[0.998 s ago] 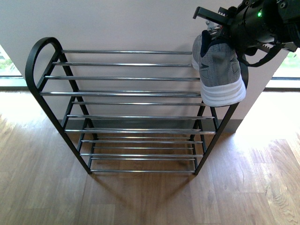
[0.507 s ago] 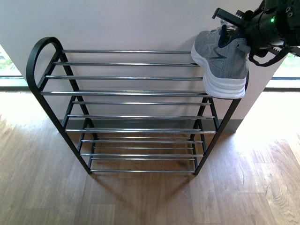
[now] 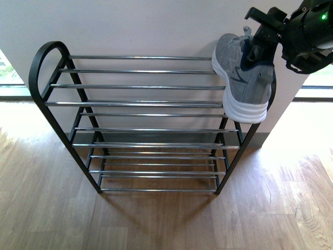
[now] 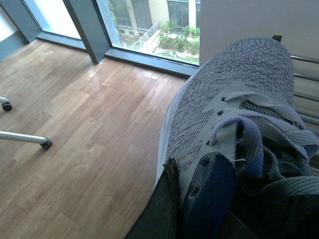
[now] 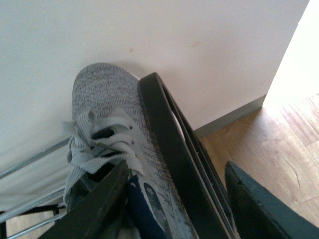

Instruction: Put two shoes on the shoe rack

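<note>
A grey knit sneaker (image 3: 244,78) with a white sole lies tilted at the right end of the shoe rack's (image 3: 140,104) top tier. Its toe points at the wall and its heel hangs past the front bar. A black arm (image 3: 304,26) at the top right is letting go of it at the navy collar. In the left wrist view my left gripper (image 4: 184,209) is shut on the other sneaker's collar. My right gripper (image 5: 177,174) is open, one finger beside the first sneaker (image 5: 99,109), the rack's black side frame (image 5: 169,149) between its fingers. Both shoes are in view.
The rack stands against a white wall (image 3: 145,26) on a wood floor (image 3: 156,224). Its lower tiers hold nothing. Floor-level windows (image 4: 149,30) and a chair's caster legs (image 4: 30,139) show in the left wrist view.
The sneaker has swung from hanging heel-down at the rack's right end to lying toe-to-wall over the top bars. The arm has moved right and slightly up.
</note>
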{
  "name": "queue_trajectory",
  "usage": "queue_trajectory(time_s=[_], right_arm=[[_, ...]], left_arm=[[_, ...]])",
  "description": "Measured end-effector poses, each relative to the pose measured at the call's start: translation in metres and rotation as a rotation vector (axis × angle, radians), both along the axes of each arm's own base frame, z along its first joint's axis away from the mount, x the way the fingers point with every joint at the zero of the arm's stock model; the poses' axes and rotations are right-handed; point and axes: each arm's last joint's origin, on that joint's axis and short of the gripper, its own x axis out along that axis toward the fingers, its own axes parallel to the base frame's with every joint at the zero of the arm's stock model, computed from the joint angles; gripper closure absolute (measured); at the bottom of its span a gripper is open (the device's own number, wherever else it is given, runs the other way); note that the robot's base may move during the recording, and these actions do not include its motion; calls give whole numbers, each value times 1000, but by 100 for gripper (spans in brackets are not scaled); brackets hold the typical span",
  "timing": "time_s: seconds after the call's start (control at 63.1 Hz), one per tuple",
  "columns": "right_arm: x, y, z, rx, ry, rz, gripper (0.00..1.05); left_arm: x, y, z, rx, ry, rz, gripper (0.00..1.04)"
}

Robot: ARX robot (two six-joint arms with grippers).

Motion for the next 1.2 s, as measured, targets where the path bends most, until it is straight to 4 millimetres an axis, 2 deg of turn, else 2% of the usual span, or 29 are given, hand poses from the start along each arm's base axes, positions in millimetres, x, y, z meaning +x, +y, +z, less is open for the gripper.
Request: queue_trajectory(time_s=[0.19, 0.253, 0.428, 0.634, 0.745, 0.871, 0.935, 0.998, 1.03, 1.204], right_arm=[[-7, -6, 21, 23, 20, -5, 16], [-9, -8, 24, 26, 38, 1, 8], [-17, -18, 43, -30, -7, 27, 9], [-44, -40, 75, -312, -167, 117, 9], [-65, -53, 79, -455, -192, 181, 9], [-69, -57, 78, -525, -183, 205, 9], [-72, -58, 75, -488, -294, 242, 16], [-83, -58, 68, -466, -419, 263, 27], [-96, -58, 64, -458, -474, 262, 35], [-137, -68, 61, -453, -538, 255, 62]], left_arm=[[0, 0, 0, 1, 0, 0, 104], [0, 0, 0, 0, 0, 0, 104], [0, 0, 0, 0, 0, 0, 104], [0, 0, 0, 0, 0, 0, 104], [0, 0, 0, 0, 0, 0, 104], [0, 0, 0, 0, 0, 0, 104], [0, 0, 0, 0, 0, 0, 104], [0, 0, 0, 0, 0, 0, 104], [0, 0, 0, 0, 0, 0, 104], [0, 0, 0, 0, 0, 0, 104]])
